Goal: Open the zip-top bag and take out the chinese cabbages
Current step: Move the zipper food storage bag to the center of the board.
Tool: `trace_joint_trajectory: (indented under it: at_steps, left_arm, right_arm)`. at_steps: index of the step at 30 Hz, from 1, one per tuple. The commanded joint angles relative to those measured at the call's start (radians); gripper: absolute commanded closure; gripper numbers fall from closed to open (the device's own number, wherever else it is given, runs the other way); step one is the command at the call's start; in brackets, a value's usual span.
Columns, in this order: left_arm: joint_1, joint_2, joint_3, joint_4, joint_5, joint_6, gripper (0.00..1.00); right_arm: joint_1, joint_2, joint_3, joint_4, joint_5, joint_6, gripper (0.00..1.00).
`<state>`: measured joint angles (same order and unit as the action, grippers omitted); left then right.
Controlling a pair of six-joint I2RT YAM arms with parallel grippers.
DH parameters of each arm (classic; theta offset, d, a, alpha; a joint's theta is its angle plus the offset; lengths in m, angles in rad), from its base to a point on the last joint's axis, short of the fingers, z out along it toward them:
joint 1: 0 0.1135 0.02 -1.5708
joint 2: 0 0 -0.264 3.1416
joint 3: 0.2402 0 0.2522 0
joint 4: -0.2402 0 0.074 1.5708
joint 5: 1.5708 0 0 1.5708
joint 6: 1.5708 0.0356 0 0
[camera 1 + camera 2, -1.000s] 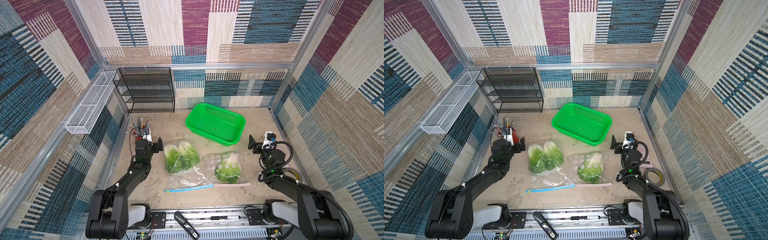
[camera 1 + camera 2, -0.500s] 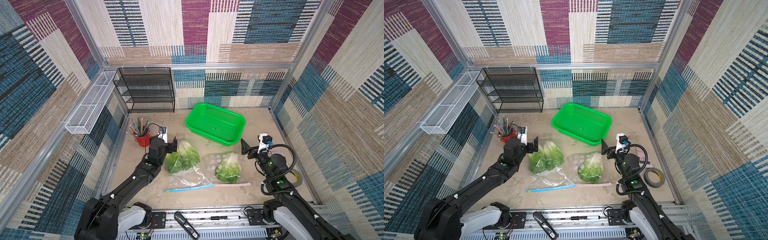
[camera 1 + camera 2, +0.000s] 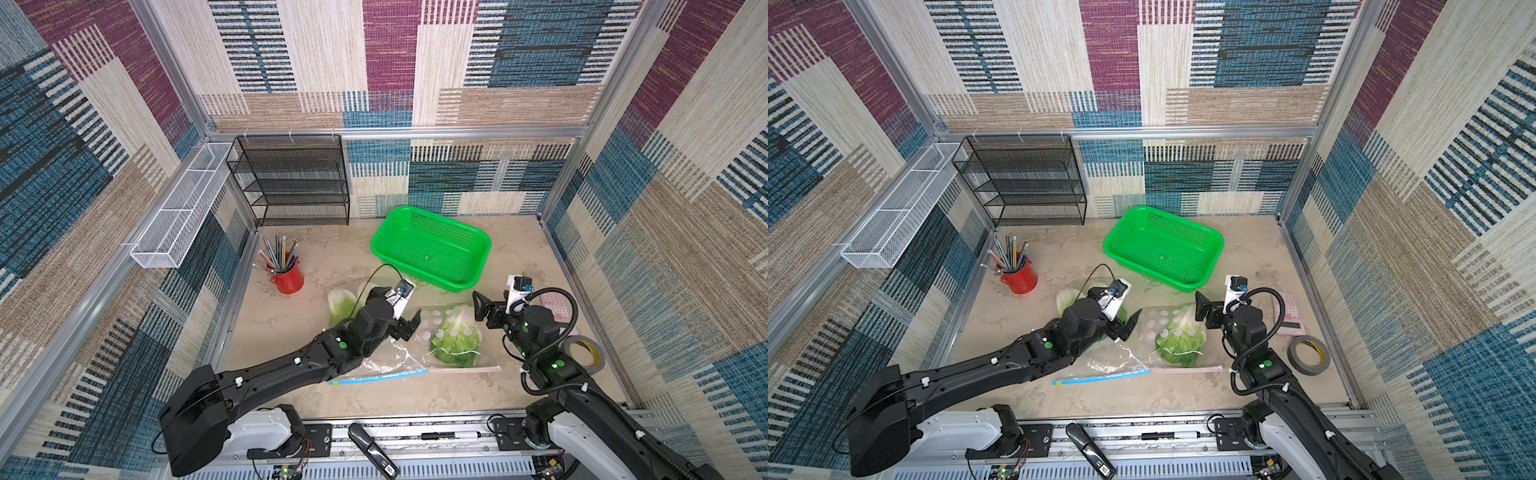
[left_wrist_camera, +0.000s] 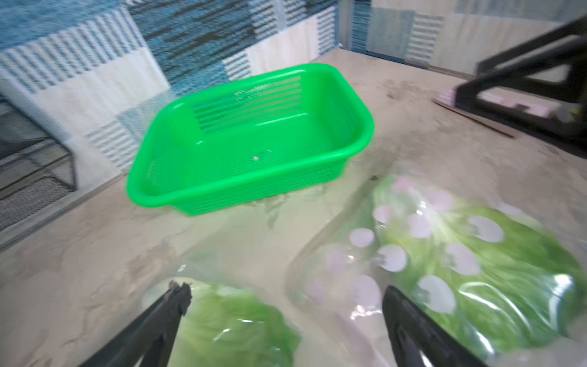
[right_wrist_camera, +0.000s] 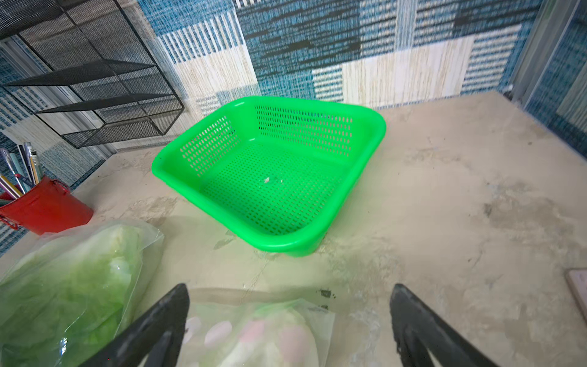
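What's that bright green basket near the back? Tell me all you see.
The basket looks like glossy bright green plastic: rectangular, with rounded corners, a rolled rim, and walls and floor pierced with small holes. It sits upright and askew on the beige table, beyond the bagged cabbages, holding only a tiny pale scrap.

A: Where do the top views look from?
B: Both sit high at the front, side by side, looking down and toward the back wall (image 3: 374, 83) over the whole table (image 3: 457, 399).
A: And the wrist cameras?
B: Each rides low and close above the table, facing the green basket (image 4: 254, 190), which all four views share.
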<state>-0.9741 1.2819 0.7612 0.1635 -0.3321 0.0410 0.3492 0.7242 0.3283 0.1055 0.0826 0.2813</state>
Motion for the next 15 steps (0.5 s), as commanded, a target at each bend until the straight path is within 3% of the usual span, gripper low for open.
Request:
trace_joint_trajectory:
  at_steps: [1,8,15]
  left_arm:
    - [-0.047,0.067,0.029,-0.039,0.086,-0.089,0.06]
    - [-0.080,0.202,0.080,-0.036,0.263,-0.206,0.10]
    - [-0.084,0.322,0.160,-0.026,0.349,-0.240,0.10]
  right_arm:
    - [0.002,0.021,0.000,-0.067,-0.129,0.114,0.01]
    - [-0.001,0.017,-0.018,-0.160,-0.241,0.190,0.01]
    - [-0.036,0.103,-0.055,-0.111,-0.365,0.230,0.01]
